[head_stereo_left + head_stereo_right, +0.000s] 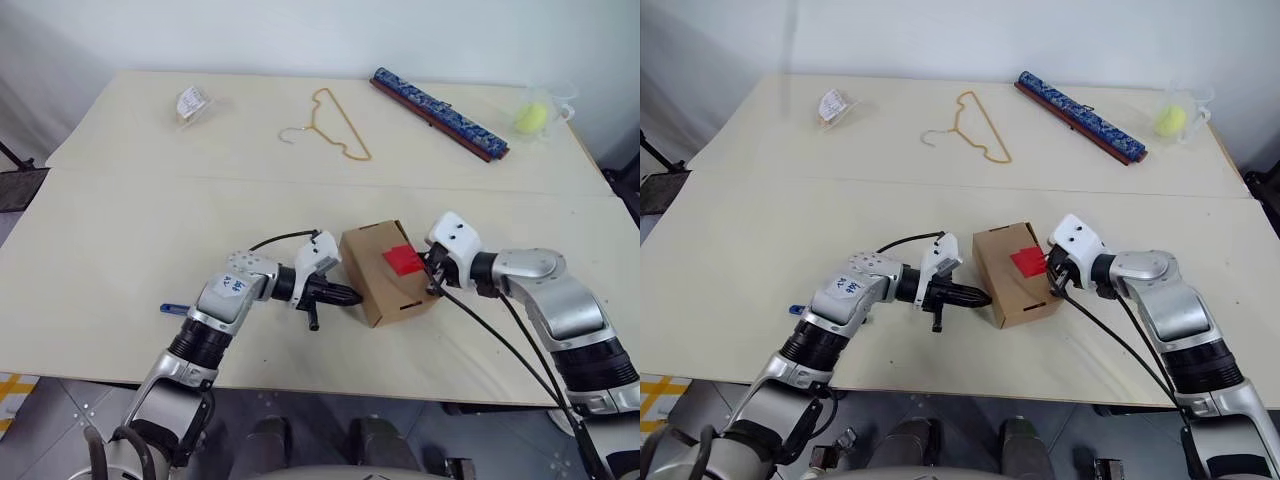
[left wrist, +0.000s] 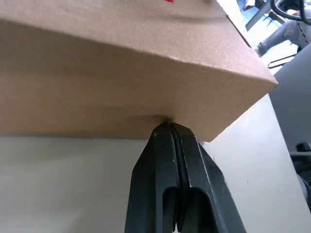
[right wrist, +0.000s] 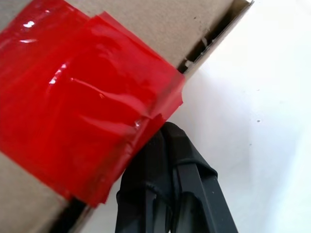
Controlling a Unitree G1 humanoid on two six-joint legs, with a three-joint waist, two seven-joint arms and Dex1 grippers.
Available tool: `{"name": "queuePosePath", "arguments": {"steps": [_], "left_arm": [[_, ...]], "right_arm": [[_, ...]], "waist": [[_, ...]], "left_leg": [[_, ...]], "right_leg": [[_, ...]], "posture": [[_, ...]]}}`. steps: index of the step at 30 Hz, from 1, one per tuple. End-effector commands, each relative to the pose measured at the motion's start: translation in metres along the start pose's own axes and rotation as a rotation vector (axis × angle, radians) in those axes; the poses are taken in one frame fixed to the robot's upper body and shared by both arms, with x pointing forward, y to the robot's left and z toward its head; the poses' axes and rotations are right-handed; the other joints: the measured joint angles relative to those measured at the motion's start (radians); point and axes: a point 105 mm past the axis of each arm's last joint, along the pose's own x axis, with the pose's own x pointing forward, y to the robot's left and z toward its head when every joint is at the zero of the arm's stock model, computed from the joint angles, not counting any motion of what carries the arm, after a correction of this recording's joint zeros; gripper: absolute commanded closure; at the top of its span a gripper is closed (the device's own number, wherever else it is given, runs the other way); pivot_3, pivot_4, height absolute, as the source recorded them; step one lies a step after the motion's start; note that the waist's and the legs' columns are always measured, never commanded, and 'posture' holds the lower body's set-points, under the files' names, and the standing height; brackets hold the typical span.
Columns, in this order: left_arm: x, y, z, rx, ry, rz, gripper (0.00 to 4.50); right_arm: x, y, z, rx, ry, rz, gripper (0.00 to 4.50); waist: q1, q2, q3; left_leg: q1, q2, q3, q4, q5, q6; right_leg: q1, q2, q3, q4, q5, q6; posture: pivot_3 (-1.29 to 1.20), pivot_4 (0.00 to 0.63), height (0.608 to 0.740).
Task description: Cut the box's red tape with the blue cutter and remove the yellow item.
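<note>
The box (image 1: 378, 283), a small brown carton, lies near the table's front edge with the red tape (image 1: 403, 260) on its top face. My left gripper (image 1: 352, 296) is shut, and its tips press against the box's left side wall (image 2: 121, 97). My right gripper (image 1: 432, 274) is also shut, with its fingertips (image 3: 170, 145) at the tape's (image 3: 82, 107) right edge, which laps over them. I cannot tell whether tape is pinched. A short blue end of the blue cutter (image 1: 172, 308) sticks out from behind my left forearm. The yellow item is hidden.
Along the table's far side lie a small wrapped packet (image 1: 192, 103), a gold wire hanger (image 1: 332, 124), a long blue patterned bar (image 1: 440, 113) and a clear cup with a yellow-green ball (image 1: 532, 117). The table's front edge (image 1: 300, 392) runs beneath my arms.
</note>
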Motion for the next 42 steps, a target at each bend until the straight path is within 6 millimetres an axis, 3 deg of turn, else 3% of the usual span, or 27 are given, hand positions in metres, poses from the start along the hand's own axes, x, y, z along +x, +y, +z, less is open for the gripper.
{"name": "queuePosePath", "arguments": {"steps": [1, 4, 6, 9, 11, 14, 16, 19, 23, 25, 26, 28, 31, 36, 42], "left_arm": [[0.002, -0.002, 0.01, 0.04, -0.04, 0.003, 4.49], [-0.002, -0.006, 0.017, 0.083, -0.064, -0.02, 4.49], [-0.025, -0.014, 0.03, 0.224, -0.092, -0.071, 4.49], [-0.064, -0.004, 0.047, 0.335, -0.156, -0.004, 4.49], [-0.092, 0.006, 0.053, 0.352, -0.188, 0.067, 4.09], [-0.145, 0.019, 0.05, 0.373, -0.213, 0.2, 3.32], [-0.184, 0.024, 0.035, 0.395, -0.178, 0.314, 2.76], [-0.244, 0.02, -0.01, 0.31, -0.07, 0.429, 1.91], [-0.298, 0.013, -0.057, 0.211, 0.037, 0.564, 0.69], [-0.328, 0.002, -0.083, 0.138, 0.122, 0.627, 0.11], [-0.337, -0.003, -0.091, 0.112, 0.152, 0.647, 0.0], [-0.357, -0.012, -0.103, 0.094, 0.234, 0.686, 0.0], [-0.371, -0.024, -0.111, 0.094, 0.325, 0.673, 0.0], [-0.359, -0.021, -0.097, 0.197, 0.308, 0.577, 0.0], [-0.296, 0.001, -0.09, 0.337, 0.325, 0.313, 0.0]], "right_arm": [[-0.003, -0.012, 0.006, -0.04, -0.028, -0.043, 4.5], [-0.01, -0.021, 0.008, -0.064, -0.068, -0.069, 4.5], [-0.031, -0.029, 0.009, -0.096, -0.12, -0.074, 4.5], [-0.057, -0.033, 0.006, -0.124, -0.167, -0.06, 4.5], [-0.071, -0.035, 0.005, -0.096, -0.212, -0.059, 4.5], [-0.092, -0.021, 0.017, -0.066, -0.349, 0.018, 3.89], [-0.1, -0.004, 0.027, -0.048, -0.423, 0.071, 3.26], [-0.104, 0.038, 0.036, -0.049, -0.495, 0.188, 2.29], [-0.115, 0.072, 0.053, -0.064, -0.674, 0.265, 0.97], [-0.114, 0.089, 0.055, -0.063, -0.676, 0.324, 0.32], [-0.114, 0.095, 0.056, -0.057, -0.676, 0.35, 0.04], [-0.116, 0.112, 0.06, -0.049, -0.686, 0.418, 0.04], [-0.125, 0.145, 0.055, -0.112, -0.635, 0.6, 0.04], [-0.126, 0.143, 0.06, -0.179, -0.658, 0.543, 0.04], [-0.122, 0.129, 0.052, -0.172, -0.619, 0.474, 0.04]], "waist": [[0.0, 0.0, 0.0], [-0.001, 0.0, 0.0], [-0.001, 0.0, 0.0], [0.0, 0.002, 0.001], [0.0, 0.002, 0.001], [-0.004, 0.002, 0.001], [-0.008, 0.003, 0.001], [-0.026, 0.003, 0.001], [-0.026, 0.003, 0.001], [-0.025, 0.003, 0.001], [-0.025, 0.003, 0.001], [-0.023, 0.002, 0.001], [-0.017, 0.002, 0.001], [-0.005, 0.002, 0.0], [0.0, 0.002, 0.0]], "left_leg": [[0.0, 0.0, 0.0, 0.0, 0.0, 0.0], [0.0, 0.0, 0.0, 0.0, 0.0, 0.0], [0.0, 0.0, 0.0, 0.0, 0.0, 0.0], [0.0, 0.0, 0.0, -0.001, 0.0, -0.001], [0.0, 0.0, 0.0, -0.001, 0.0, -0.001], [0.003, 0.001, 0.0, -0.001, 0.0, 0.0], [0.007, 0.001, 0.001, -0.003, 0.0, 0.001], [0.014, 0.005, 0.001, -0.009, -0.002, -0.001], [0.016, 0.007, 0.001, -0.012, -0.004, 0.002], [0.016, 0.007, 0.001, -0.012, -0.004, 0.003], [0.016, 0.006, 0.001, -0.012, -0.005, 0.004], [0.016, 0.006, 0.001, -0.012, -0.005, 0.004], [0.016, 0.006, 0.0, -0.014, -0.005, 0.004], [0.017, 0.006, 0.0, -0.014, -0.005, 0.004], [0.019, 0.006, -0.001, -0.014, -0.005, 0.004]], "right_leg": [[0.0, 0.0, 0.0, 0.0, 0.0, 0.0], [0.0, 0.0, 0.0, 0.0, 0.0, 0.0], [0.0, 0.0, 0.0, 0.0, 0.0, 0.0], [0.0, 0.0, -0.001, -0.001, 0.0, 0.0], [0.001, 0.0, -0.001, -0.001, 0.0, 0.0], [0.006, 0.0, -0.001, -0.004, 0.0, 0.0], [0.009, 0.0, -0.001, -0.005, 0.0, 0.0], [0.012, -0.001, 0.0, -0.007, 0.0, -0.001], [0.013, -0.001, -0.001, -0.01, 0.0, -0.003], [0.014, -0.002, -0.001, -0.011, 0.001, -0.004], [0.014, -0.002, -0.001, -0.012, 0.001, -0.004], [0.014, -0.003, -0.002, -0.012, 0.001, -0.004], [0.014, -0.004, -0.003, -0.013, 0.002, -0.004], [0.016, -0.006, -0.004, -0.015, 0.002, -0.006], [0.019, -0.008, -0.004, -0.016, 0.003, -0.006]], "posture": [[0.0, 0.15, 0.74], [0.0, 0.15, 0.74], [0.0, 0.15, 0.74], [0.0, 0.15, 0.74], [0.0, 0.15, 0.74], [0.0, 0.15, 0.74], [0.0, 0.15, 0.74], [0.0, 0.15, 0.74], [0.0, 0.15, 0.74], [0.0, 0.15, 0.74], [0.0, 0.15, 0.74], [0.0, 0.15, 0.74], [0.0, 0.15, 0.74], [0.0, 0.15, 0.74], [0.0, 0.15, 0.74]]}}
